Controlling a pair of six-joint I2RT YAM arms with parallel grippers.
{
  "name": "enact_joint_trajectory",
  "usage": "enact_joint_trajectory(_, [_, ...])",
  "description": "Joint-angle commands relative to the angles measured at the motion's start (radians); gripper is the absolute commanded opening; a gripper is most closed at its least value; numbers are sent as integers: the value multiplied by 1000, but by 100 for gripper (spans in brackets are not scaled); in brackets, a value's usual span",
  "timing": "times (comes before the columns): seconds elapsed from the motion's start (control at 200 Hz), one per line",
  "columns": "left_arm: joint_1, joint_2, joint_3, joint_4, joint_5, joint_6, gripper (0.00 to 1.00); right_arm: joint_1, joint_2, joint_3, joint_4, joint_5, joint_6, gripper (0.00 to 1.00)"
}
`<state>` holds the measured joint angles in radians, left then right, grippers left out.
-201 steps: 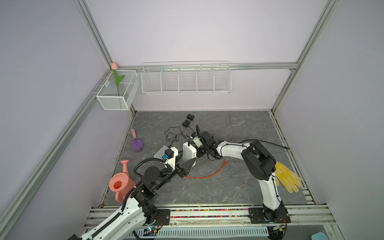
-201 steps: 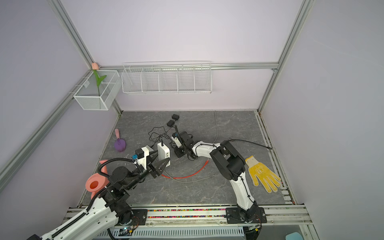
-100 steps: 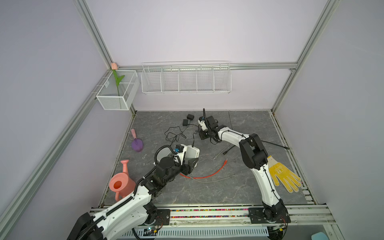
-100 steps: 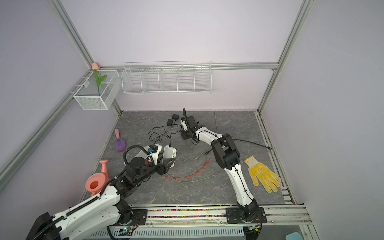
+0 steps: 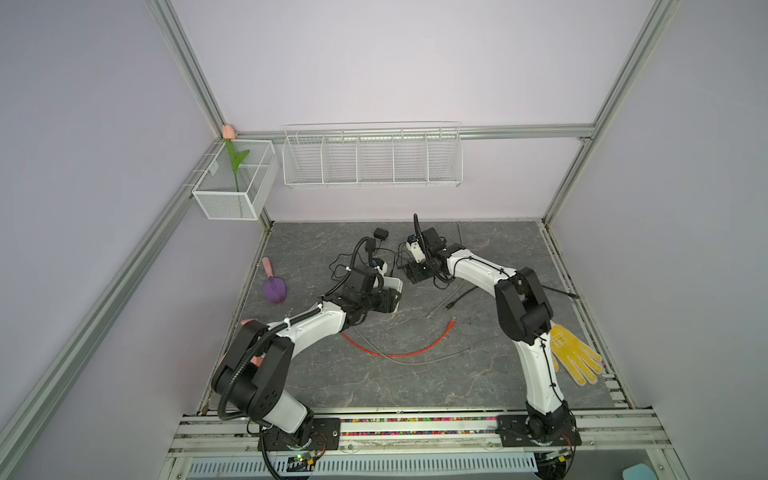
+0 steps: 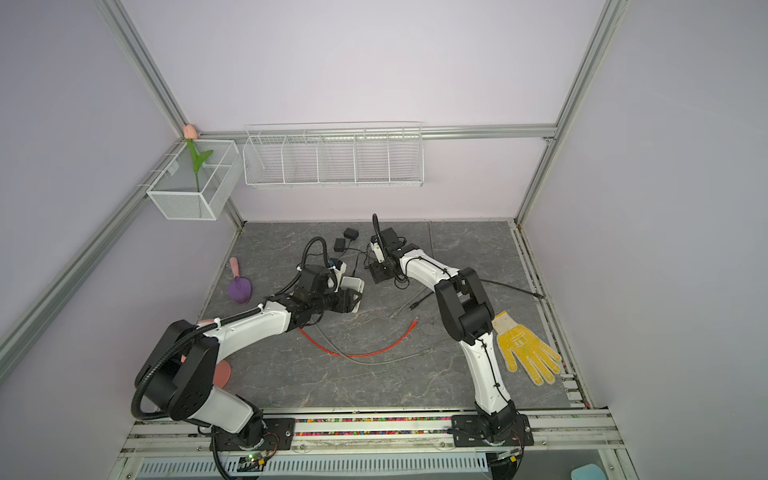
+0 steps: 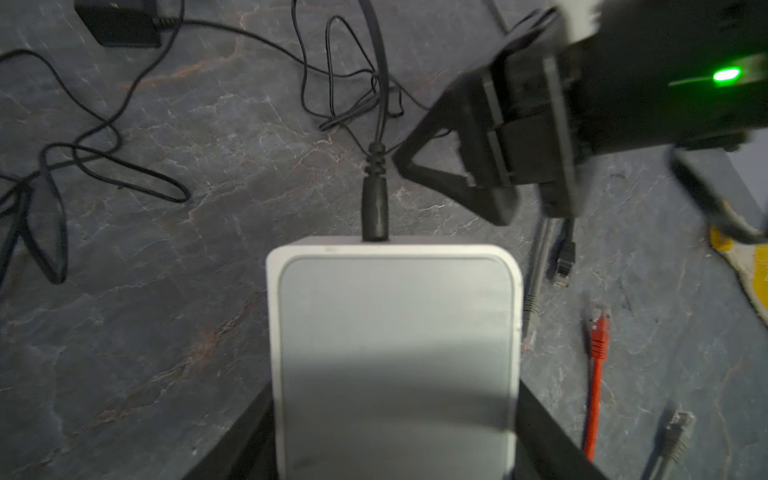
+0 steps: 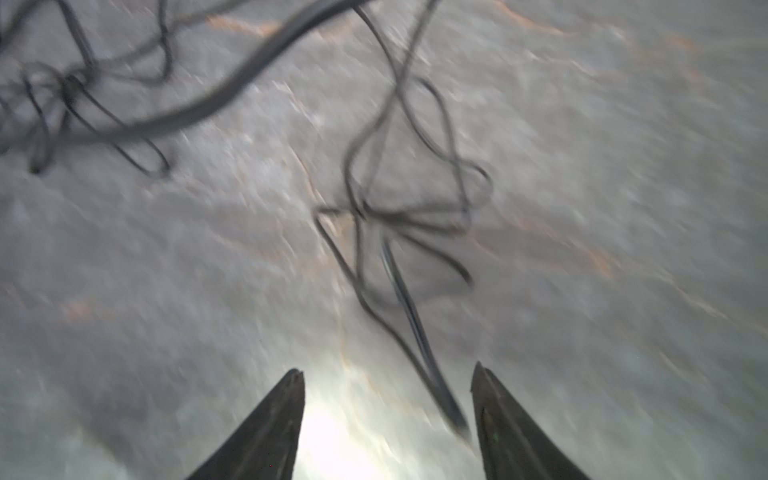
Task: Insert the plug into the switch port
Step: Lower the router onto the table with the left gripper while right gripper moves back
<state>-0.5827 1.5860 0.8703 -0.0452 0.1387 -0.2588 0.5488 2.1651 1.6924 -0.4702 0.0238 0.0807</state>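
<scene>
- Judging from the left wrist view, the main step looks done: the black plug [image 7: 375, 208] stands in the port on the far edge of the white switch [image 7: 395, 353], with its body touching the casing.
- Can't tell how deep it's seated; no gap shows at the casing.
- Left to do, my guess: set the switch down and back both arms off.
- My left gripper [image 7: 395, 415] is clamped on the switch, one finger on each long side. The switch sits mid-floor in both top views and looks lifted off the grey floor [image 7: 145, 291].
- My right gripper [image 8: 388, 370] has its jaws wide apart, with nothing held between them.
- A thin wire [image 8: 415, 324] runs just beside one finger. It's blurred but doesn't look pinched.
- In the left wrist view, the right gripper hangs near the plug, not touching it.
</scene>
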Motion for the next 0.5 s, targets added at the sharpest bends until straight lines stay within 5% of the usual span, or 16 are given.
enact_joint_trajectory(0.0, [3,66,83,-98,-8,10,0,-39,-136,-85,-24,50,-21,68])
enact_joint_trajectory(0.23, [2,191,179,-182,-39,20,0,-49,-348,-319,67,-44,-56,68])
enact_joint_trajectory(0.34, [3,195,188,-199,-57,0,0,-48,-485,-523,273,-293,-177,63])
enact_joint_trajectory(0.44, [3,205,193,-226,-90,-36,0,-47,-583,-670,434,-385,-199,65])
enact_joint_trajectory(0.495, [1,205,182,-222,-109,-50,17,-48,-600,-678,420,-402,-204,65])
